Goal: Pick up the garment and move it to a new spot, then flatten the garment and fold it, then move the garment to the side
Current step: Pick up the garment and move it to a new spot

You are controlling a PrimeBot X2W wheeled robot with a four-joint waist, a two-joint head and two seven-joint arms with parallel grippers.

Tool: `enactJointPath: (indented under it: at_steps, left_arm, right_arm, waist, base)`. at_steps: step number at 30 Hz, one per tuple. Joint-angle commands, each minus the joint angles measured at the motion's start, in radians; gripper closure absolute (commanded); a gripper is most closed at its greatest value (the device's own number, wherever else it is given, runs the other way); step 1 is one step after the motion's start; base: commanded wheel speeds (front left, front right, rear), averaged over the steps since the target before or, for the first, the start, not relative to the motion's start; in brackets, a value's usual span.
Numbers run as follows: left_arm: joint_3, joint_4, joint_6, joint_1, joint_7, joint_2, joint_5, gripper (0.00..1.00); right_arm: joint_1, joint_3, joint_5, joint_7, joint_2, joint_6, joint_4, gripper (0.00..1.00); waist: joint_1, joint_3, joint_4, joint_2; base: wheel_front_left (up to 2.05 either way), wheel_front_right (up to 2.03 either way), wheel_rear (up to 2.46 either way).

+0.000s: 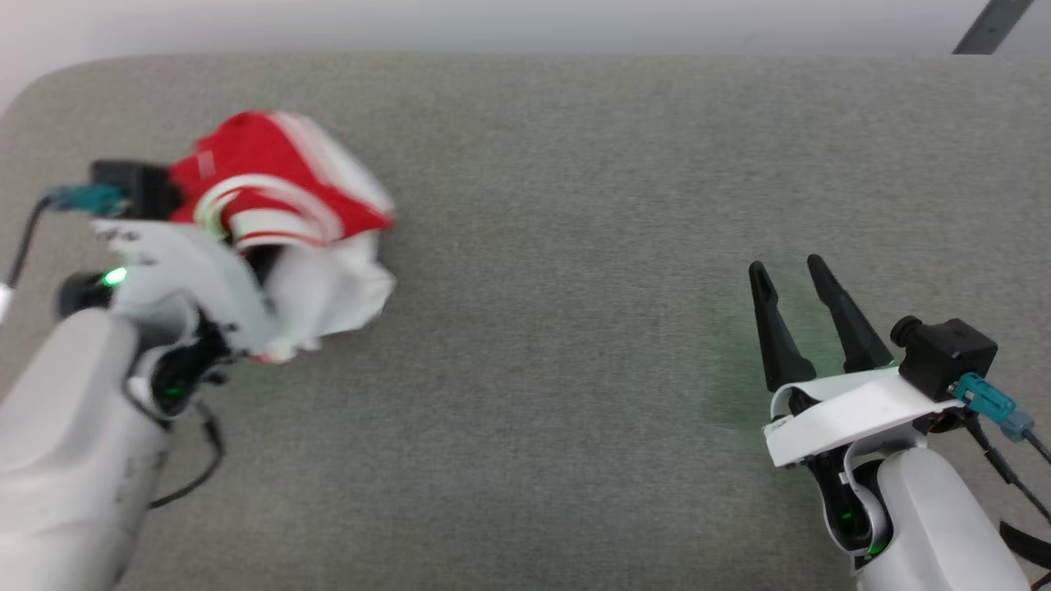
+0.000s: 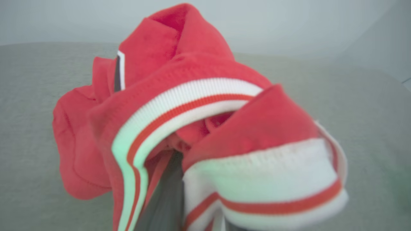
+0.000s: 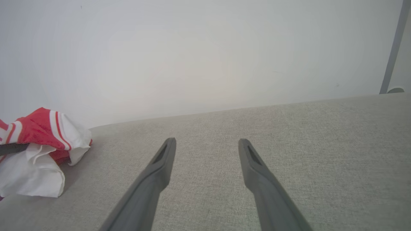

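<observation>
The garment [image 1: 279, 189], a red jersey T-shirt with white sleeves and red-and-white striped trim, hangs in a crumpled bunch from the left gripper over the far left of the grey fabric surface [image 1: 575, 369]. It is bunched over the front of the left gripper [image 1: 256, 264], so in the head view the fingers are almost fully covered by cloth. There the shirt looks blurred.

In the left wrist view the red folds and the striped band fill the middle, and one dark finger [image 2: 167, 195] shows between two layers of the cloth. The other finger is mostly hidden, but this pincer is nearly closed and grips the shirt.

The right gripper [image 1: 788, 269] is well apart from the garment, at the lower right, well above the surface. Its two long fingers stand wide apart and hold nothing.
</observation>
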Motion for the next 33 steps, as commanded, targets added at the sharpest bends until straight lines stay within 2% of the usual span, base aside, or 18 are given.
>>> enactJointPath:
  at_steps: [1,4,9,13,16,20,26,33]
  left_arm:
    - [-0.019,-0.054,-0.002,-0.010,0.008,-0.018,-0.024,1.00]
    - [-0.067,-0.178,-0.002,-0.021,0.034,-0.018,-0.063,1.00]
    - [-0.136,-0.324,-0.002,-0.062,0.068,-0.060,-0.128,1.00]
    - [-0.210,-0.359,-0.002,-0.133,0.077,-0.109,-0.117,1.00]
    - [-0.268,-0.363,-0.002,-0.180,0.084,-0.154,-0.155,1.00]
    - [-0.335,-0.337,-0.002,-0.228,0.096,-0.178,-0.217,1.00]
    - [-0.471,-0.177,-0.002,-0.267,0.133,-0.113,-0.191,1.00]
    - [-0.655,0.016,0.003,-0.301,0.212,-0.019,-0.123,1.00]
  right_arm:
    - [0.015,-0.003,0.004,-0.001,0.006,-0.001,-0.002,0.00]
    - [0.025,-0.007,0.010,-0.001,0.020,-0.001,-0.010,0.00]
    - [0.024,-0.024,0.028,-0.001,0.041,-0.001,-0.024,0.00]
    - [0.025,-0.040,0.045,-0.001,0.053,-0.001,-0.034,0.00]
    - [0.023,-0.049,0.060,-0.001,0.059,-0.001,-0.039,0.00]
    - [0.020,-0.055,0.108,-0.001,0.064,-0.001,-0.049,0.00]
    - [0.027,-0.046,0.181,-0.001,0.064,-0.001,-0.058,0.00]
    - [0.022,-0.047,0.233,-0.001,0.064,-0.001,-0.062,0.00]
  waist:
    - [0.0000,-0.015,-0.025,0.0000]
    - [0.0000,-0.013,-0.069,0.0000]
    - [0.0000,0.015,-0.164,0.0000]
    - [0.0000,0.050,-0.248,0.0000]
    - [0.0000,0.078,-0.316,0.0000]
    - [0.0000,0.114,-0.399,0.0000]
    - [0.0000,0.148,-0.489,0.0000]
    - [0.0000,0.175,-0.523,0.0000]
  base:
    - [0.00,0.00,0.00]
    - [0.00,0.00,0.00]
    - [0.00,0.00,0.00]
    - [0.00,0.00,0.00]
    - [0.00,0.00,0.00]
    - [0.00,0.00,0.00]
    - [0.00,0.00,0.00]
    - [0.00,0.00,0.00]
